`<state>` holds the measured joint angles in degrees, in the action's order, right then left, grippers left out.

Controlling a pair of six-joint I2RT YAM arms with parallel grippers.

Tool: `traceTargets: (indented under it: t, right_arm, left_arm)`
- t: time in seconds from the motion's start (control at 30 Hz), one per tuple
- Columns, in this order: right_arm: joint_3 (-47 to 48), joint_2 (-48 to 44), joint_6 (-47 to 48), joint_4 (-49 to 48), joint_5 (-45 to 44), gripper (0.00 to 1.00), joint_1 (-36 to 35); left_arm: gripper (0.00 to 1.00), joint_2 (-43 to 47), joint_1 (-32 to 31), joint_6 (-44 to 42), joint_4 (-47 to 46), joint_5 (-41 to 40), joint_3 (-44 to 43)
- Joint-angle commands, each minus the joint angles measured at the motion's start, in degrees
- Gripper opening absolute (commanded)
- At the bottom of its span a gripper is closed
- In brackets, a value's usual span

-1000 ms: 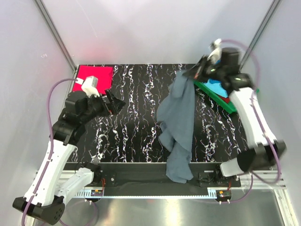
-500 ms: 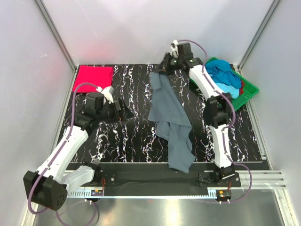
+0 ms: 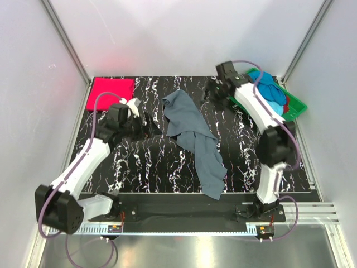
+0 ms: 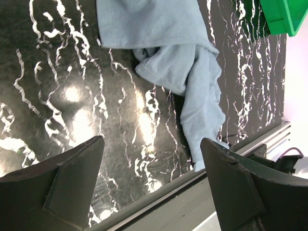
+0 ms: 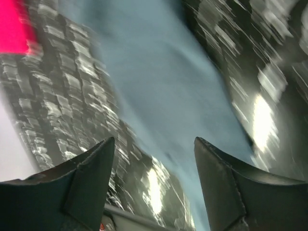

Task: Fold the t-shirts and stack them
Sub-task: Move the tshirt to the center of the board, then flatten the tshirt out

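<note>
The left tool (image 3: 148, 126) is hanging with its fingers spread wide, grasping nothing, just left of the crumpled slate grey-blue cloth t-shirt (image 3: 192, 139) and apart from it. The right tool (image 3: 211, 92) is also standing released, its dark fingers (image 5: 86, 178) apart with nothing between them, near the far end of that shirt but clear of it. The grey-blue shirt is lying unfolded in a long, twisted heap across the middle of the black white-veined surface (image 3: 139, 167), its near end reaching the front edge. A folded bright red-pink t-shirt (image 3: 110, 92) is resting flat at the far left corner. At the far right, a green plastic tray (image 3: 297, 107) is holding a turquoise t-shirt (image 3: 273, 99) bunched against a dark blue t-shirt (image 3: 263, 80), the two hard to tell apart; a sliver of a red t-shirt (image 3: 286, 104) is showing beneath them, mostly covered. The right arm is hiding part of the tray. The right wrist view is smearing into blur, so cloth edges are hardly reading there
</note>
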<state>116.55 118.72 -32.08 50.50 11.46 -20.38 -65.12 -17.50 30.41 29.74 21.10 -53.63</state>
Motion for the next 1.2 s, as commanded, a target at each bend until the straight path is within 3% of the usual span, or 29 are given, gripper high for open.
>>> traceTargets:
  t: [0.0, 0.03, 0.2, 0.27, 0.33, 0.43, 0.6, 0.73, 0.77, 0.87, 1.0, 1.17]
  right_arm:
    - [-14.55, -18.92, -5.08, 1.45, -11.11, 0.75, 0.25]
    - [-23.3, -26.01, -6.15, 0.05, -10.85, 0.75, 0.34]
    - [-49.54, -45.39, -15.09, -3.56, -2.26, 0.69, 0.25]
    - [-62.97, -54.17, -18.79, -6.02, -0.57, 0.65, 0.25]
    - [-66.94, -56.99, -20.39, -6.11, -0.92, 0.65, 0.25]
    - [-71.44, -61.3, -22.68, -6.64, -1.1, 0.64, 0.25]
    - [-74.45, -62.64, -21.9, -7.34, -0.12, 0.63, 0.25]
    - [-75.07, -62.12, -21.1, -10.59, 0.58, 0.63, 0.26]
    - [-74.89, -61.85, -20.66, -10.86, 0.58, 0.64, 0.25]
    - [-73.4, -60.71, -18.64, -11.39, 0.32, 0.64, 0.25]
    - [-70.86, -60.18, -15.92, -11.21, -0.91, 0.64, 0.25]
    - [-69.09, -60.53, -14.34, -11.13, -2.76, 0.64, 0.25]
  left_arm:
    - [0.86, -3.6, -0.43, 1.31, -4.77, 3.76, -4.38]
    - [0.86, -5.26, -0.52, 1.4, -5.3, 4.21, -5.86]
    - [0.86, -12.64, -1.57, 0.35, -6.45, 5.0, -11.84]
    - [0.83, -19.74, -2.97, 0.26, -6.53, 5.53, -15.35]
    - [0.8, -23.0, -4.73, -0.18, -6.71, 4.92, -17.11]
    - [0.75, -29.61, -7.46, -0.88, -6.62, 2.89, -20.89]
    - [0.64, -35.95, -7.64, 3.77, -10.82, 6.31, -22.84]
    - [0.58, -34.64, -6.42, 11.05, -20.93, 2.02, -13.72]
    - [0.57, -34.11, -4.58, 15.94, -26.43, 1.75, -11.52]
    - [0.54, -33.66, -2.11, 24.05, -30.87, -0.43, -6.76]
    - [0.54, -36.29, -2.19, 27.41, -25.79, -6.85, -9.04]
    - [0.46, -36.92, -2.37, 32.33, -20.17, -13.97, -9.91]
